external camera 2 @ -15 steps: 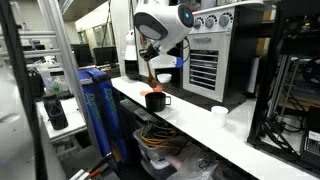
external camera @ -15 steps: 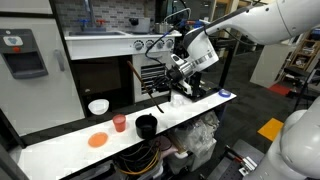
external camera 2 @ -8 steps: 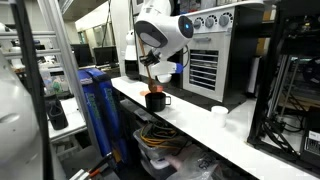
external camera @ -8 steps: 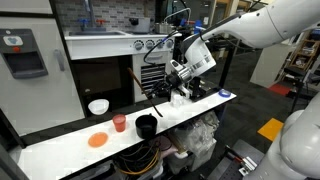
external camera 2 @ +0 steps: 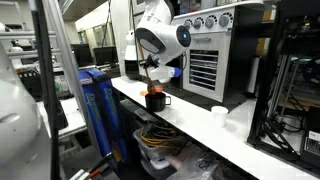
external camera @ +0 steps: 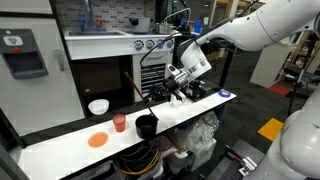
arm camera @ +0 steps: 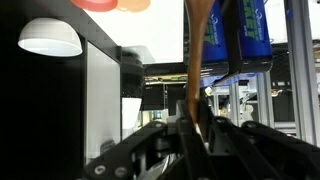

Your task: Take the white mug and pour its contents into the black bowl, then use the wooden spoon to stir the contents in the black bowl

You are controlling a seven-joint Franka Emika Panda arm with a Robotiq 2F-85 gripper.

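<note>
**Spoon in grip above bowl: what could go wrong**

Gripper (arm camera: 196,118) clamped on spoon (arm camera: 203,40), shaft slanting down toward bowl (external camera: 147,126). Bowl sits mid-table (external camera: 60,150), close to a long edge. Cannot tell if the tip is inside yet. Mug (external camera 2: 219,115) stands toward the table's end, well apart from the bowl.

Risks, as I judge them:
- The thin shaft may pivot in my hold.
- A wide stir could push the bowl toward that edge.
- A wide stir could also flick the contents out.

Bright indoor light, glare on the white counter (external camera: 60,148), blurred dark wrist-view foreground.
</note>
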